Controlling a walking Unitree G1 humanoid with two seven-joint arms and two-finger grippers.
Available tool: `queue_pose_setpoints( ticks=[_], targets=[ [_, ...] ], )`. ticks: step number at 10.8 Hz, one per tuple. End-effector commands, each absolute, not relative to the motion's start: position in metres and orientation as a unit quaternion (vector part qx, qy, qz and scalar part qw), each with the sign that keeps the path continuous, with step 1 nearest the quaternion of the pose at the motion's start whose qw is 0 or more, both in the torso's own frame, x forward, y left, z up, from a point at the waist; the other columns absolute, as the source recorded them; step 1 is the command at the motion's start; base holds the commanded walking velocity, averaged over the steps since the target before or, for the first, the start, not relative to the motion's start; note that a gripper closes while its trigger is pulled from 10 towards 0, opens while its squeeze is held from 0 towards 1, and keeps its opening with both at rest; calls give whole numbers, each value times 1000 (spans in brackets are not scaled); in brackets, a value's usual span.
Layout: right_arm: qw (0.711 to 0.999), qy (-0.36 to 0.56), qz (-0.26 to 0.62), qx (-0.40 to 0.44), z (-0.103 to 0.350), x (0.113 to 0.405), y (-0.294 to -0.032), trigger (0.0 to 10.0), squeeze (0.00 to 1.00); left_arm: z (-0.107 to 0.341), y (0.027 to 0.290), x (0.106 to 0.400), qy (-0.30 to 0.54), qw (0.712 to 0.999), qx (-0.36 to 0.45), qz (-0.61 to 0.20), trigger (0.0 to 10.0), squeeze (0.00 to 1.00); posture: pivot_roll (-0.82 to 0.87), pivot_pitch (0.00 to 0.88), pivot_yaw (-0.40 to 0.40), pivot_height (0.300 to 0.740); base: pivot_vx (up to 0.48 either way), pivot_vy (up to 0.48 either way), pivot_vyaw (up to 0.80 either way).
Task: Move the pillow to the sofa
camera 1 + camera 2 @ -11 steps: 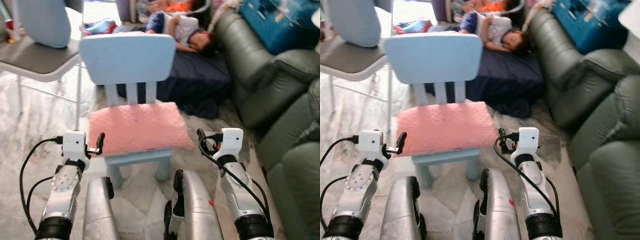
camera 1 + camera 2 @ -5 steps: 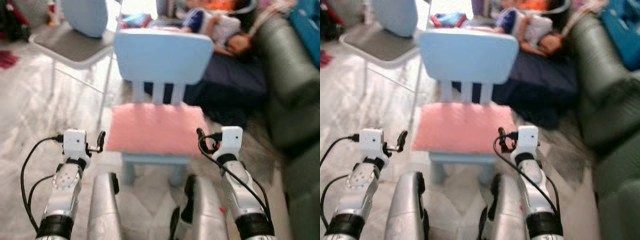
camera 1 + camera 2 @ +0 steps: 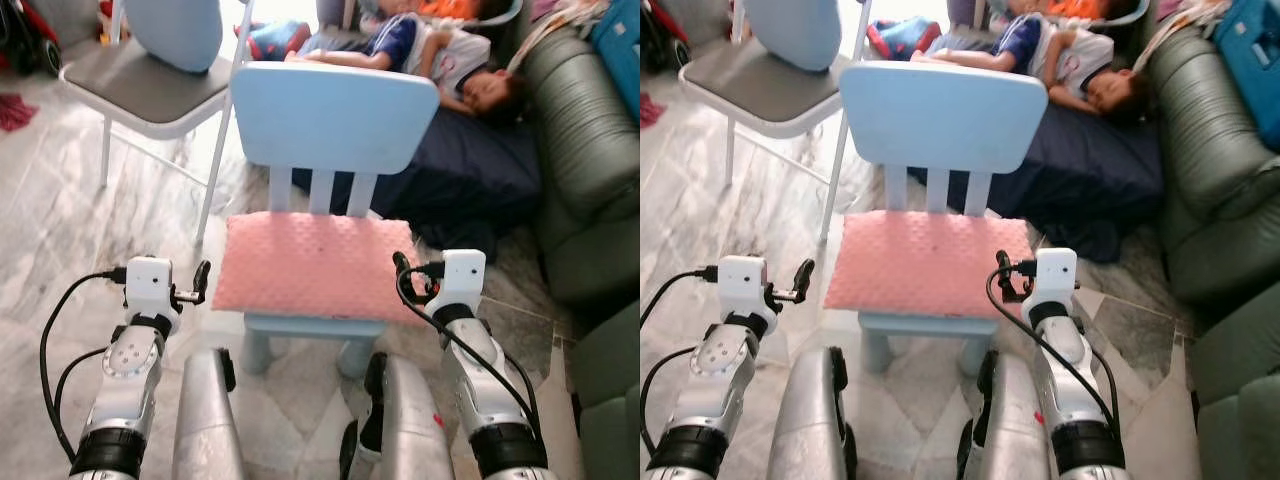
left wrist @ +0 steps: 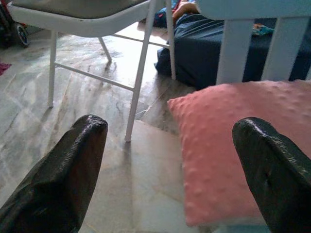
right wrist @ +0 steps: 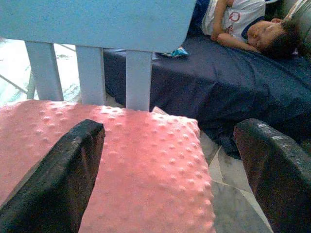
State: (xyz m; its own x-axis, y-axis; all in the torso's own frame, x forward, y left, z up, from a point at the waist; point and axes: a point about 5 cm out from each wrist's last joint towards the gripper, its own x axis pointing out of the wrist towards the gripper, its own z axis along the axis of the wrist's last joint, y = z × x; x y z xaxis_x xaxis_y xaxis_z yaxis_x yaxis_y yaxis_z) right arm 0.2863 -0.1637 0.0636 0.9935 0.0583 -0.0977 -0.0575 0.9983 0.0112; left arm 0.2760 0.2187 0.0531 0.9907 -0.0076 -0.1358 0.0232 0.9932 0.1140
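Approaching soft pink dimpled pillow (image 3: 315,262) on small pale-blue chair (image 3: 330,115); left tool (image 4: 165,170) and right tool (image 5: 167,167) wide open, empty; next, closing on both edges.

You see two silver arms, each ending in a white, boxy wrist block. The left gripper (image 3: 201,281) and the right gripper (image 3: 401,268) each carry long, glossy black fingers (image 4: 73,170) with rounded tips. A black cable loops out from each white block and runs back down along the forearm. Black collars ring each arm below the block and lower down. Your left forearm bears a round silver disc with small screws.
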Motion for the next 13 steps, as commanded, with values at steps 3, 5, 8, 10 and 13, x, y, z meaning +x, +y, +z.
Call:
queue_pose_setpoints(
  ticks=[3, 5, 8, 10, 13],
  targets=[
    [998, 52, 43, -5, 65, 279, -163, 10000, 0, 50, 233, 268, 92, 991, 95, -16, 10000, 0, 32, 197, -90, 481, 0, 0, 0],
    [998, 49, 47, -1, 68, 283, -160, 10000, 0, 52, 257, 274, 115, 987, 113, -14, 10000, 0, 21, 186, -87, 476, 0, 0, 0],
    [998, 46, 46, 14, 76, 285, -167, 10000, 0, 73, 246, 294, 74, 994, 73, -28, 10000, 0, 14, 207, -103, 476, 0, 0, 0],
    [996, 48, 75, 22, 89, 295, -159, 10000, 0, 73, 241, 288, 63, 996, 57, -25, 10000, 0, 20, 254, -117, 476, 0, 0, 0],
    [994, 63, 92, 22, 101, 315, -154, 10000, 0, 86, 242, 290, 40, 996, 73, -33, 10000, 0, -7, 320, -159, 476, 165, 0, 0]
  ],
)
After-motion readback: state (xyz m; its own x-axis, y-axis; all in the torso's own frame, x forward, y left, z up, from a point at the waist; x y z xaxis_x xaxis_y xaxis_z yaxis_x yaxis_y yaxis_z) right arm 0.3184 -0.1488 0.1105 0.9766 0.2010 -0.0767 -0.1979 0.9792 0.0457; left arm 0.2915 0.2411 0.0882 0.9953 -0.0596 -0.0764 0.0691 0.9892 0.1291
